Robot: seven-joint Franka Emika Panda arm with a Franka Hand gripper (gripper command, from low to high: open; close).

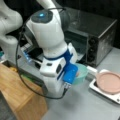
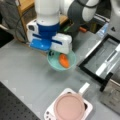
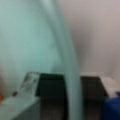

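A teal bowl [image 1: 83,71] [image 2: 71,57] is held above the grey table in front of the oven, with an orange piece of food [image 2: 64,60] lying inside it. My gripper [image 2: 51,53] reaches down at the bowl's edge on a front view's left. In the wrist view the gripper [image 3: 72,93] has one dark finger on each side of the bowl's pale rim [image 3: 68,62], pressed against it. In a front view the white and blue hand [image 1: 62,71] hides the fingers.
A dark toaster oven [image 1: 100,37] stands behind the bowl, its door [image 2: 105,60] folded open. A pink pan [image 1: 110,81] [image 2: 68,107] rests on a white hot plate. A wooden board [image 1: 17,92] lies beside the arm's base. A water bottle [image 2: 103,28] stands near the oven.
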